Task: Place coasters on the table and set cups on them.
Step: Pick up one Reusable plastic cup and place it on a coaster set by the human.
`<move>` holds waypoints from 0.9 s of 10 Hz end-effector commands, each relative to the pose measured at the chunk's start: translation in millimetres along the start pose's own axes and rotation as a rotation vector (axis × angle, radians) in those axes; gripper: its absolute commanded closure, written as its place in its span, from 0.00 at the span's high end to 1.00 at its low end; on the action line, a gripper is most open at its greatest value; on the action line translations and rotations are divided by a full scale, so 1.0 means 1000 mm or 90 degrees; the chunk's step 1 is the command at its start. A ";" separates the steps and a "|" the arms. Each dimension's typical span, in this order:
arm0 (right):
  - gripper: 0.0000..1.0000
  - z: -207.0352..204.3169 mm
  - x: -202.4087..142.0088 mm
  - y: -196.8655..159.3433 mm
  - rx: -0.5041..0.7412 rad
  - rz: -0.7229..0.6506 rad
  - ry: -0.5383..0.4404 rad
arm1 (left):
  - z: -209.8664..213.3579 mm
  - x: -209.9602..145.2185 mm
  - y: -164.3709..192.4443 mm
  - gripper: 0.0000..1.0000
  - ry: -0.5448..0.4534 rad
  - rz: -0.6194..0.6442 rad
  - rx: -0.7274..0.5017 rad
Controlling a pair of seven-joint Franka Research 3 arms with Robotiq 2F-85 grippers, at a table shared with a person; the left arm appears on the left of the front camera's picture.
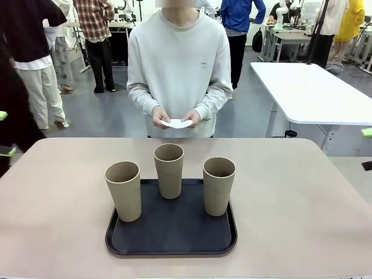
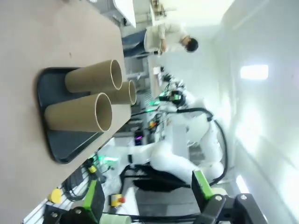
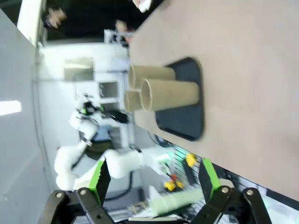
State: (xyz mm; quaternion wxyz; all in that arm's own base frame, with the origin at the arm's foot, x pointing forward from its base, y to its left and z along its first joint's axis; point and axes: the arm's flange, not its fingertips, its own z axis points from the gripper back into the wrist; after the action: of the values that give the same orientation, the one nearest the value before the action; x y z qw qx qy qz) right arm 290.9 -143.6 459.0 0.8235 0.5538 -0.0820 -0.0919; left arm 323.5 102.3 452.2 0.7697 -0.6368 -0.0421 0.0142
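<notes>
Three tan paper cups stand upright on a black tray (image 1: 174,241) on the beige table (image 1: 290,192): one on the left (image 1: 123,190), one at the back middle (image 1: 169,170), one on the right (image 1: 218,186). At the far side a person holds white coasters (image 1: 176,123) in both hands, above the table's far edge. My left gripper (image 2: 147,193) is open and empty, off the table's left end (image 1: 4,133). My right gripper (image 3: 154,179) is also open and empty, off the right end (image 1: 367,149). Both wrist views show the cups (image 2: 88,79) (image 3: 170,93) sideways and far off.
The tray (image 2: 51,140) (image 3: 187,126) sits near the table's front edge, with bare tabletop to its left, right and behind. A white-topped table (image 1: 314,93) stands at the back right. Several people stand farther back in the room.
</notes>
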 end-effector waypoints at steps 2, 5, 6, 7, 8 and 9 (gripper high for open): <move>1.00 0.019 0.005 0.014 0.033 -0.001 -0.028 | 0.032 0.004 0.001 1.00 -0.062 0.034 0.003; 1.00 0.019 0.004 0.010 0.025 -0.004 0.006 | 0.047 -0.009 -0.003 1.00 -0.093 0.037 0.028; 1.00 0.025 0.003 0.015 0.022 -0.019 -0.029 | 0.055 -0.001 0.009 1.00 -0.087 0.047 0.012; 1.00 0.025 0.003 0.015 0.022 -0.019 -0.029 | 0.055 -0.001 0.009 1.00 -0.087 0.047 0.012; 1.00 0.025 0.003 0.015 0.022 -0.019 -0.029 | 0.055 -0.001 0.009 1.00 -0.087 0.047 0.012; 1.00 0.025 0.003 0.015 0.022 -0.019 -0.029 | 0.055 -0.001 0.009 1.00 -0.087 0.047 0.012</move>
State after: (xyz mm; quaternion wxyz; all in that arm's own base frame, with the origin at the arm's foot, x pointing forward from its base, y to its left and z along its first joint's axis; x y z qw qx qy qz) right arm 286.1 -162.1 481.3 0.8154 0.5594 -0.0883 -0.1197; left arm 317.6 157.1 452.4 0.7741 -0.6232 -0.0657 0.0901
